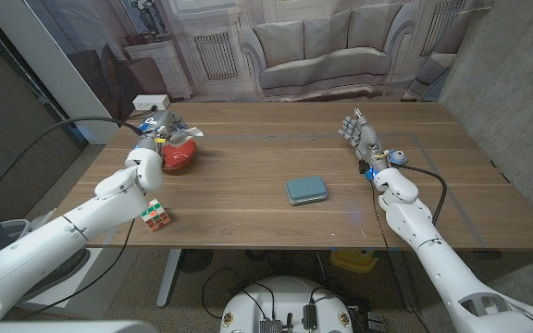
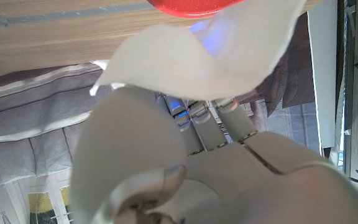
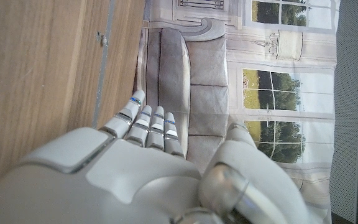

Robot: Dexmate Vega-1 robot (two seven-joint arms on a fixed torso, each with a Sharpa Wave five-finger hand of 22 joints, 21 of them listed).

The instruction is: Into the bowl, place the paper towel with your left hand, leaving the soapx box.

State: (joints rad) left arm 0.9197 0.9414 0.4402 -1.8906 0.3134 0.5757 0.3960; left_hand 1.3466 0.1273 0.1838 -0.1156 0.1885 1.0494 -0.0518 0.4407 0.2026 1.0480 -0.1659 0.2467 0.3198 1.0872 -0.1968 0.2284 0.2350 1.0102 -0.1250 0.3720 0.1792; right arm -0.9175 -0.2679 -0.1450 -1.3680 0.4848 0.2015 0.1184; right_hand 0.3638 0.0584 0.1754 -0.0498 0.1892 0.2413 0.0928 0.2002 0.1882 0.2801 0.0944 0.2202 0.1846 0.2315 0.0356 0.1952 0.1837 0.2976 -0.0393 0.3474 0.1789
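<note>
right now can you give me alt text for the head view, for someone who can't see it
The left robot hand holds a white paper towel over a red bowl at the wooden table's far left. A teal soap box lies mid-table and a colour cube near the left arm. The right robot hand stands open, holding nothing.

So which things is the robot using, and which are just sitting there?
For the job:
left hand
paper towel, held by that hand
red bowl

Just lying about:
teal soap box
puzzle cube
right hand, holding nothing
</note>
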